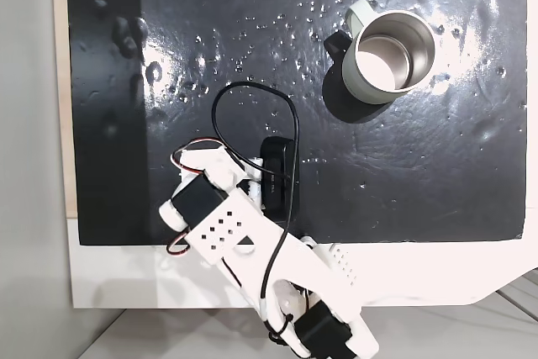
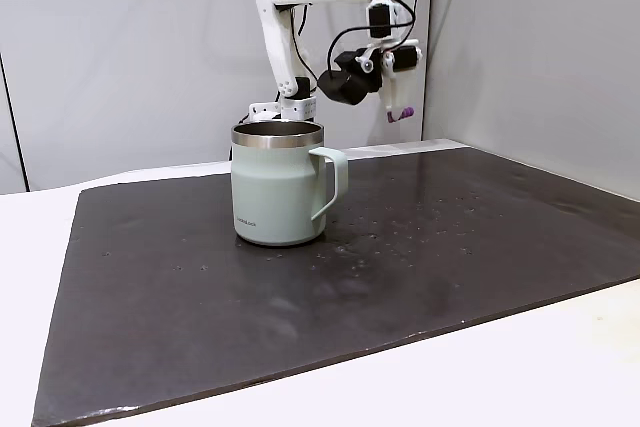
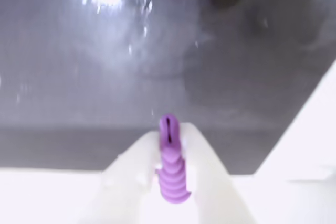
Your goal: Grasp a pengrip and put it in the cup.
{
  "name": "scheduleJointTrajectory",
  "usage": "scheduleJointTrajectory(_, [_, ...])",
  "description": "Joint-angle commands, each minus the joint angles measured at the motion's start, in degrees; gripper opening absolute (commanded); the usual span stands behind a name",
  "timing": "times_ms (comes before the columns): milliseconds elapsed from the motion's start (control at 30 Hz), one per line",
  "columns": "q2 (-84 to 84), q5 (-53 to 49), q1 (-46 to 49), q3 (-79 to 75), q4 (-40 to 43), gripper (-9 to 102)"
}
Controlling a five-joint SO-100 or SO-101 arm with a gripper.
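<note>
Gripper [image 3: 170,174] clamped on the pengrip [image 3: 171,169], held high above the mat [image 2: 450,237], well apart from the cup [image 2: 279,187]. Looks light, soft, ribbed: probably squashes easily, so best pinched mid-length, 2 fingers [image 3: 131,177] across the ribs.

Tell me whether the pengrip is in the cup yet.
Not yet. The end effector is shut on the purple pengrip, held up in the air, and the cup shows a bare steel inside in a fixed view.
</note>
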Motion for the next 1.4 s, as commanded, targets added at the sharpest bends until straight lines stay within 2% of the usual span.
scheduleJointTrajectory(0, [4.3,-4.2,-0.4,-7.8,4.0,0])
scheduleJointTrajectory(267, [5.7,-12.0,3.6,-20.0,8.8,0])
scheduleJointTrajectory(400, [6.8,-15.3,8.1,-20.8,9.6,0])
scheduleJointTrajectory(800, [8.3,-30.7,38.1,-18.2,9.1,0])
scheduleJointTrajectory(1100, [8.2,-41.8,54.6,-18.2,1.3,0])
scheduleJointTrajectory(1367, [2.9,-43.9,59.8,-18.2,-9.9,0])
